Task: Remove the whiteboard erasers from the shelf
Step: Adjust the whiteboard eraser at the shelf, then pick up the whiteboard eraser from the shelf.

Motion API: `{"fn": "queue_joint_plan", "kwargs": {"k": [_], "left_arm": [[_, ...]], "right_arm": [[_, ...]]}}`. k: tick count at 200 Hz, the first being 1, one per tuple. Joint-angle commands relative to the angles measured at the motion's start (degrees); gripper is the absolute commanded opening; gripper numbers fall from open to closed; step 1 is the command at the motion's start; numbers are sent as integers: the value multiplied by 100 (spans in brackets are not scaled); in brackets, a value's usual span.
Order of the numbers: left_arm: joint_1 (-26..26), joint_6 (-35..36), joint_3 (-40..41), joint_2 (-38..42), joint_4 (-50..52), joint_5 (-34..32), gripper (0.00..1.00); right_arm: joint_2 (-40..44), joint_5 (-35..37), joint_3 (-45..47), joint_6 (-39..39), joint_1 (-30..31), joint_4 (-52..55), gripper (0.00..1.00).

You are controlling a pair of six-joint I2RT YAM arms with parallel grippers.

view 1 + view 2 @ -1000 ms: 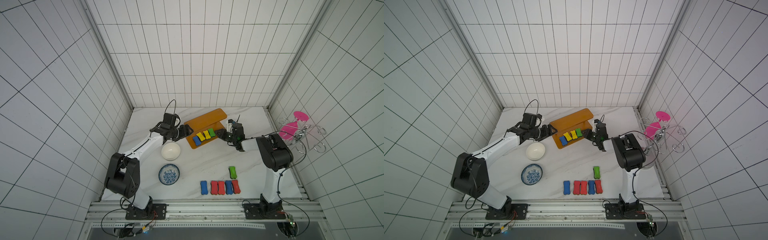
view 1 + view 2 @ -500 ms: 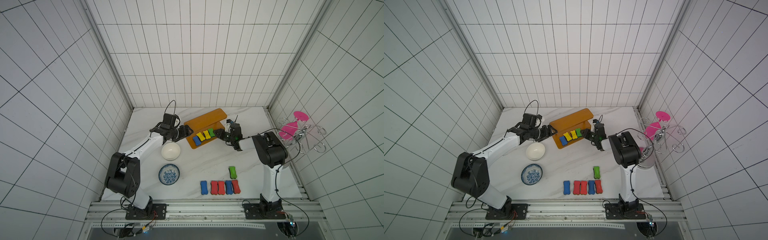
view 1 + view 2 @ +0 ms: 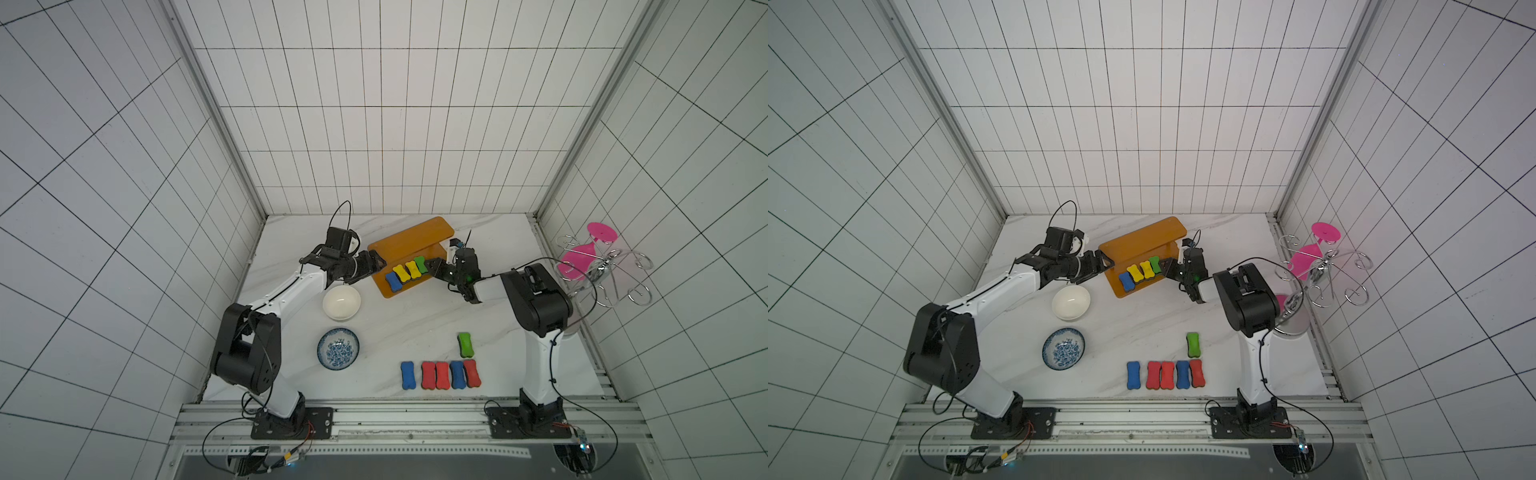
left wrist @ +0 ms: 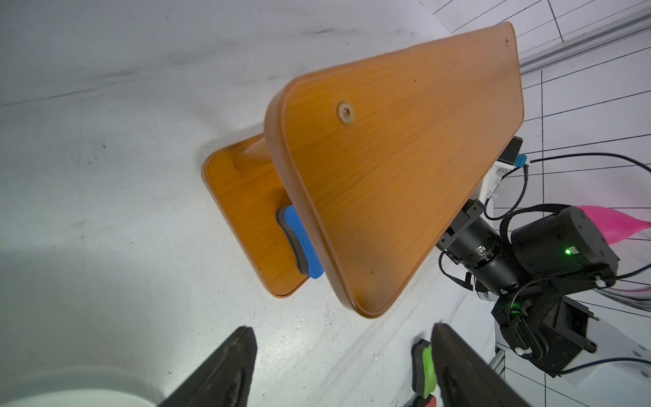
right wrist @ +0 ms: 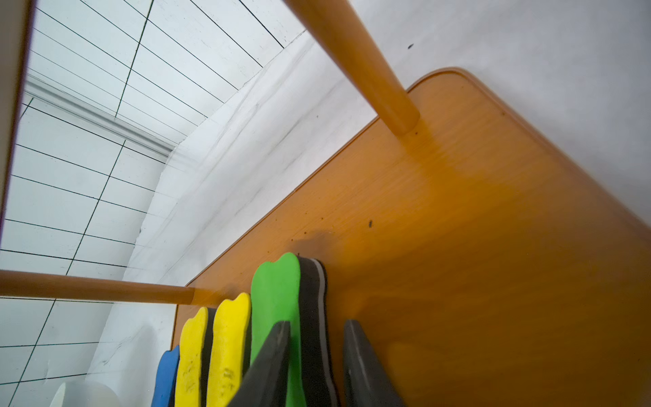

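Four whiteboard erasers (image 3: pixel 402 273), blue, two yellow, green, lie flat on the lower tier of the shelf (image 3: pixel 409 241), mid-frame in both top views. The right end effector (image 5: pixel 317 326) straddles the green eraser (image 5: pixel 274 299); clamped or not, I cannot tell. The left end effector (image 3: pixel 378 264) gapes empty at the shelf's left end. Six loose erasers (image 3: pixel 441 375) lie lower right on the worktop (image 3: pixel 395 324), two bowls (image 3: pixel 341 305) lower left.

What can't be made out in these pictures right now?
- Left wrist view: the upper board of the shelf hides the yellow erasers beyond the blue eraser.
- Right wrist view: the picture's edge cuts off the right gripper and the green eraser.
- Left wrist view: edge crops the white bowl.
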State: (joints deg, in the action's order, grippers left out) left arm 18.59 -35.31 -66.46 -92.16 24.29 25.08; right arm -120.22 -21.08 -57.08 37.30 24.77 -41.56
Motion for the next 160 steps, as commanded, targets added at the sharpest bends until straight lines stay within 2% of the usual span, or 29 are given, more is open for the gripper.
{"fn": "queue_joint_plan", "kwargs": {"k": [1, 39, 87, 160], "left_arm": [[-34, 59, 45, -66, -40, 3, 81], [-32, 29, 71, -47, -66, 32, 81], [-19, 29, 80, 13, -81, 33, 81], [-14, 51, 30, 8, -55, 55, 81]], "right_arm": [[-67, 225, 286, -86, 4, 210, 21], [419, 443, 697, -214, -108, 297, 21], [857, 160, 683, -130, -218, 420, 25], [386, -390, 140, -23, -254, 601, 36]]}}
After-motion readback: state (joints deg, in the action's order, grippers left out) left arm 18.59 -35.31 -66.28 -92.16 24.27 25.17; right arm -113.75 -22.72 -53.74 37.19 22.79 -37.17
